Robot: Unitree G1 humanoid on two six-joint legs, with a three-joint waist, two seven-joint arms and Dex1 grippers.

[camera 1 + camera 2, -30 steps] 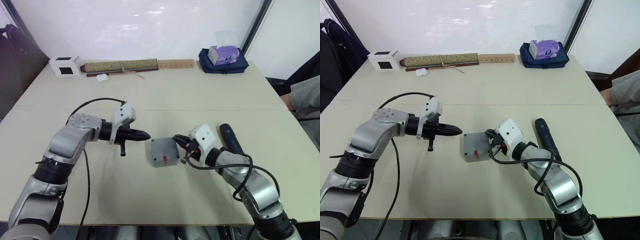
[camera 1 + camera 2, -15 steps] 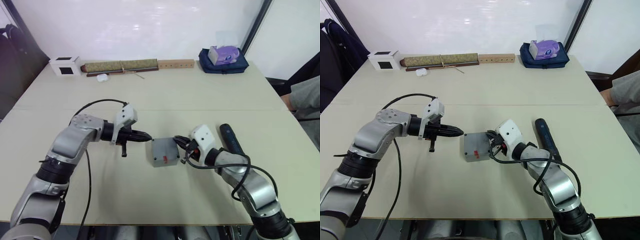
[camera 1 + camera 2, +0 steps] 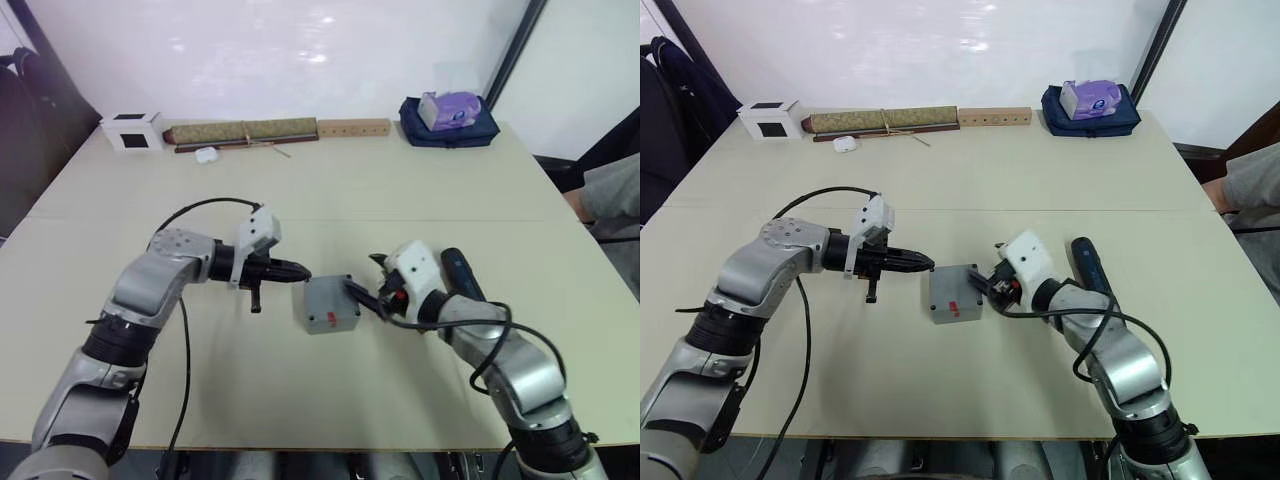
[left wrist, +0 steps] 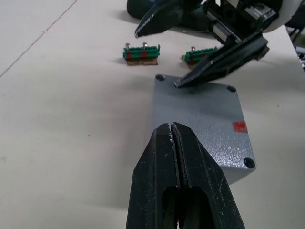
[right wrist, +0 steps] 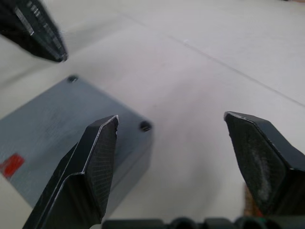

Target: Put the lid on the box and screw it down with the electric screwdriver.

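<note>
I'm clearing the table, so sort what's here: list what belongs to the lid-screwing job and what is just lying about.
Job:
- lid, already on the box
- electric screwdriver, on the table
- green screw strips

Lying about:
- white cube
- long roll
- wooden bar
- tissue pack on a navy bag

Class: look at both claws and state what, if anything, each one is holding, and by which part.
Nothing is held. The left claw is shut with nothing between its fingers, beside the box. The right claw is open, one finger over the lid.
</note>
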